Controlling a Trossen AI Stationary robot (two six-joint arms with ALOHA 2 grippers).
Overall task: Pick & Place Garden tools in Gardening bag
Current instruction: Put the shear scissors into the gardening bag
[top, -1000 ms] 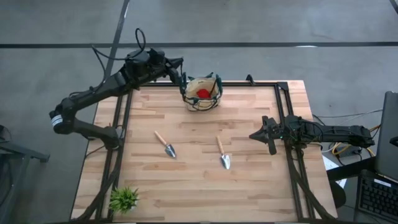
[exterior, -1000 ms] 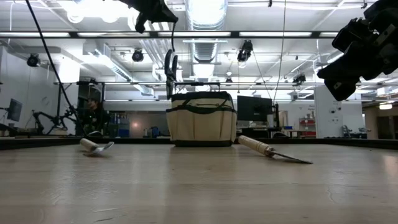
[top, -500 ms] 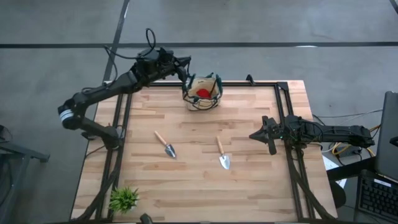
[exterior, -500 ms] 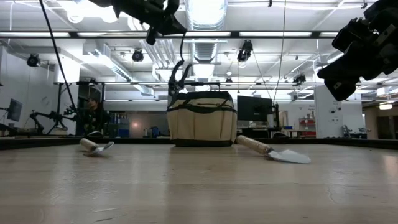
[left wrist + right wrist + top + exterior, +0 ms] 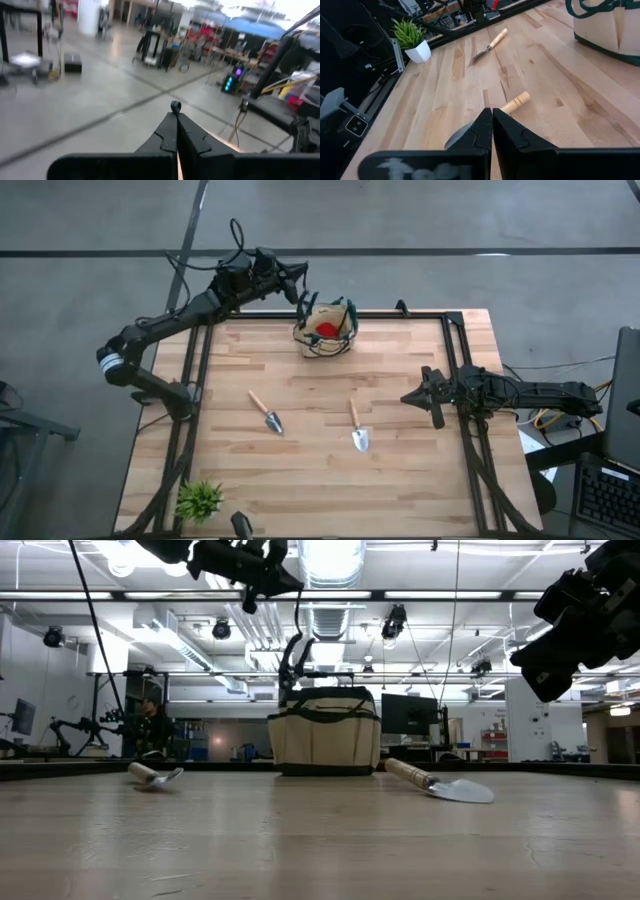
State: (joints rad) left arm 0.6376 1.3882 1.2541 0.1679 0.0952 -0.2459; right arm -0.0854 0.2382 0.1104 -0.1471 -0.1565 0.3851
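Observation:
The tan gardening bag (image 5: 325,328) with green trim stands at the table's far middle, a red lump (image 5: 326,330) inside it; it also shows in the low view (image 5: 325,730). My left gripper (image 5: 300,288) is shut high beside the bag's left rim, and dark pruning shears (image 5: 291,658) hang below it. Two wooden-handled trowels lie flat on the table, one left (image 5: 266,413) and one right (image 5: 356,427). My right gripper (image 5: 420,397) is shut and empty at the table's right edge, with the right trowel's handle (image 5: 515,102) just ahead of it. My left gripper pinches a small dark loop (image 5: 175,106) at its fingertips. The fingers lie about level, high above the table. A thin cord (image 5: 298,615) runs down from it, and the shears hang upright on it, clear of the table, just above the bag's left rim.
A small green plant in a white pot (image 5: 198,500) stands at the near left corner. A dark metal frame (image 5: 455,360) runs along the table's edges. A person (image 5: 150,725) sits in the room behind.
My left gripper has moved toward the table's right and far edge, to the bag. The hanging shears have swung with it a little to the right, at the bag's left rim. In the low view the right trowel's blade has rolled from edge-on to flat.

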